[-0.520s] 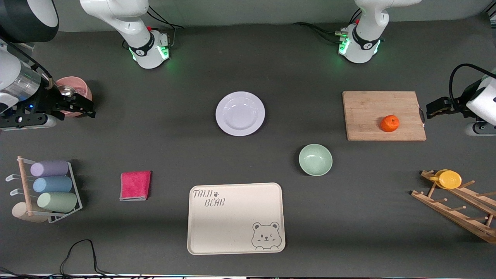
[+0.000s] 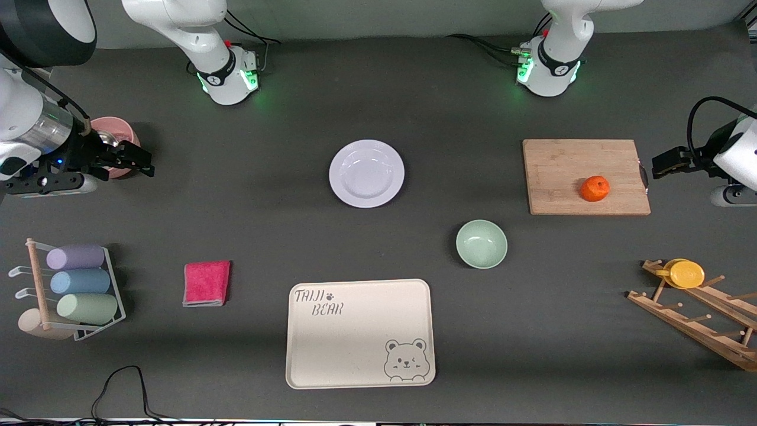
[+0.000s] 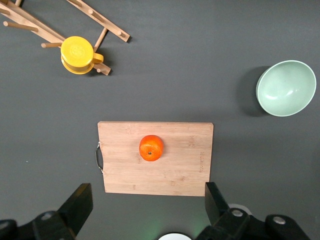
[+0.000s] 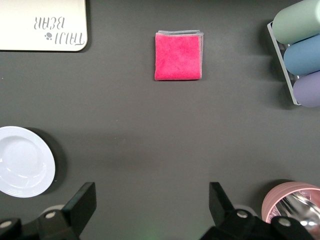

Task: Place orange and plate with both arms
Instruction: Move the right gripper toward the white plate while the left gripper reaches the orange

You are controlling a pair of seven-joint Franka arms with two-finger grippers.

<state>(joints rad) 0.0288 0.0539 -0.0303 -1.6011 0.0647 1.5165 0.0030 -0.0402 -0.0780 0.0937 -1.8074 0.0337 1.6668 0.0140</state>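
Observation:
The orange [image 2: 594, 189] lies on a wooden cutting board [image 2: 562, 177] toward the left arm's end of the table; it also shows in the left wrist view [image 3: 151, 148]. My left gripper [image 2: 657, 165] is open and empty, up over the table just off the board's handle end; in the left wrist view [image 3: 147, 205] its fingers straddle the board's edge. The white plate [image 2: 366, 173] sits mid-table, and part of it shows in the right wrist view [image 4: 22, 162]. My right gripper [image 2: 142, 164] is open and empty, over bare table beside a pink bowl [image 2: 115, 136]; its own view [image 4: 151, 202] shows the same.
A pale-green bowl [image 2: 481, 243] sits nearer the camera than the board. The cream bear tray [image 2: 361, 334] lies near the front edge. A pink cloth [image 2: 206, 283], a rack of pastel cups [image 2: 77, 290] and a wooden peg rack with a yellow cup [image 2: 686, 274] stand at the sides.
My right gripper has shifted a little toward the middle of the table. My left gripper has barely moved. The orange and plate are where they were.

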